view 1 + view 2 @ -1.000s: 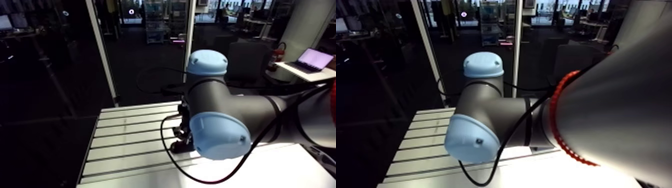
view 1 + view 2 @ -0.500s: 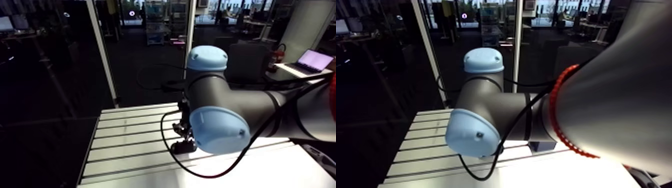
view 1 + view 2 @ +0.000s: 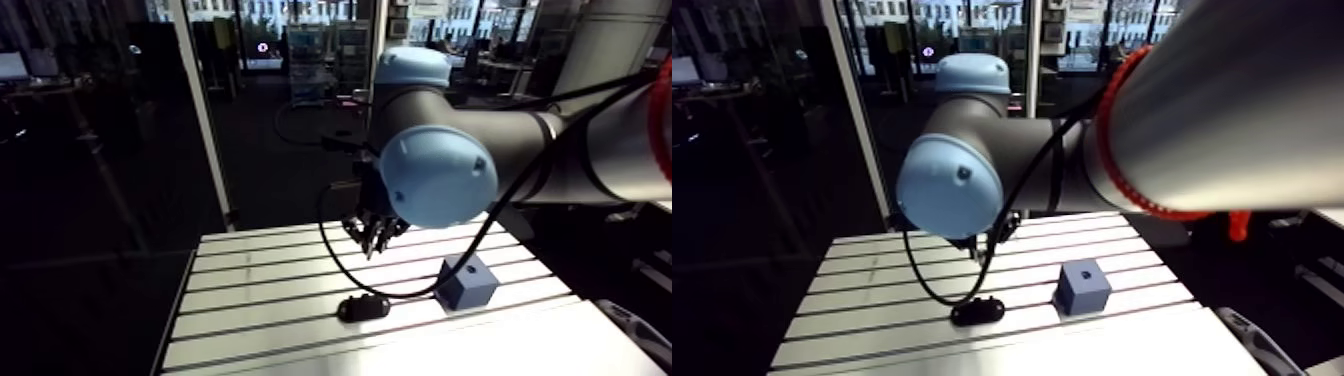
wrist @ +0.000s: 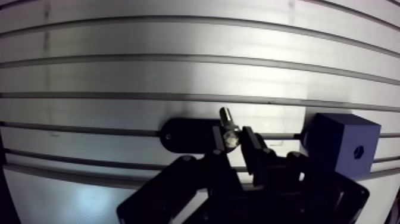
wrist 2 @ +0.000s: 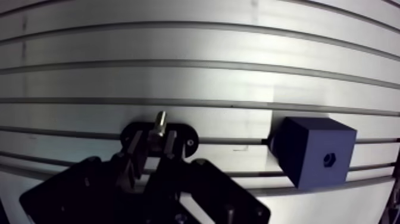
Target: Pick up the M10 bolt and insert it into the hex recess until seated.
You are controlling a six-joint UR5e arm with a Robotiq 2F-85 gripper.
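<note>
In the wrist view my gripper (image 4: pixel 233 142) is shut on the M10 bolt (image 4: pixel 228 126), a silvery threaded bolt that sticks out beyond the fingertips. Under it on the table lies a black oval holder plate (image 4: pixel 183 134), which also shows in the arm view (image 3: pixel 362 306). Beside the gripper stands a dark blue cube (image 4: pixel 342 146) with a small hex recess (image 5: pixel 328 159) in the face turned towards the camera. In the arm view the gripper (image 3: pixel 372 240) hangs well above the table, up and left of the cube (image 3: pixel 467 283).
The slotted aluminium table (image 3: pixel 260 290) runs in long grooves under everything. Its left edge (image 3: pixel 175 310) drops into the dark. The arm's big blue-capped elbow (image 3: pixel 437 175) hangs over the table's middle.
The gripper has risen off the black holder plate, which now lies uncovered below it. The arm rose, and the blue cube has come into view.
</note>
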